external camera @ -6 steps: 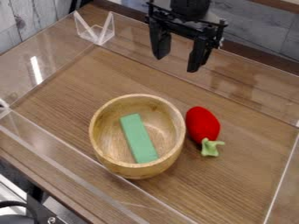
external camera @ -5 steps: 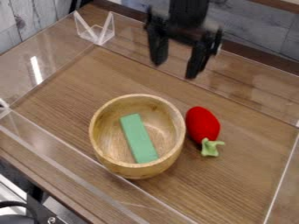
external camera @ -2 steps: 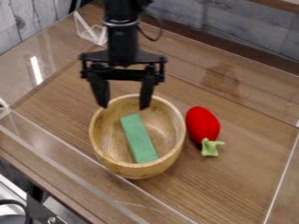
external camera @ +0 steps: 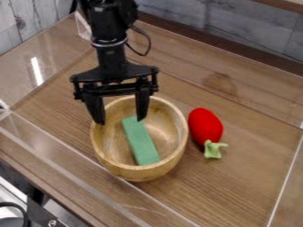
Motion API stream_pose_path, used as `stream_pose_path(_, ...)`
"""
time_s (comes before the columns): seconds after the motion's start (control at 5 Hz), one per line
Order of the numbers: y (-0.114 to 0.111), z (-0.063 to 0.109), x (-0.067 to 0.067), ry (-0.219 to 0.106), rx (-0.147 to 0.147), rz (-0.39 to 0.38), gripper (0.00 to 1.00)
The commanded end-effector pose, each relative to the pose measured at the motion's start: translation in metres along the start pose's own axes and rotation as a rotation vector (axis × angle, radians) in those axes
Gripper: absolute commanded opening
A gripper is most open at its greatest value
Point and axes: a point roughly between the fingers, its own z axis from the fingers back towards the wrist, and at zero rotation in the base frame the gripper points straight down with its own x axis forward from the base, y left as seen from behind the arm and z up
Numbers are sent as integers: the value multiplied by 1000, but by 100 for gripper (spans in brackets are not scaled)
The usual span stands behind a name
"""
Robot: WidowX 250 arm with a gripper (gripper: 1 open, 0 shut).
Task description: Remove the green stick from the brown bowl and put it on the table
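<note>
Brown wood-grain tabletop (external camera: 254, 80) with low clear acrylic walls carries everything in view. On it sits the round, light-brown wooden bowl (external camera: 110, 151) with a thick rim, near the front wall. Above the bowl's far rim hangs the black robot gripper (external camera: 115, 108), pointing straight down, its two dark fingers (external camera: 95, 108) spread wide apart and holding nothing; one finger stands over the rim's far left part, the other over the bowl's inside. A flat, rectangular light-green stick (external camera: 140, 141) lies inside the bowl on its floor. Just beside the bowl's right side rests a red strawberry-like toy (external camera: 206, 127) with a green stem.
</note>
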Motion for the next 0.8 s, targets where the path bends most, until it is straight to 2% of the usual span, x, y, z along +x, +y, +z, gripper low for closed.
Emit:
stream_pose_path(0.0,0,0,8,-43,-27,51,100)
stream_pose_path(0.6,-1,-20,13,-75,-34,153,100)
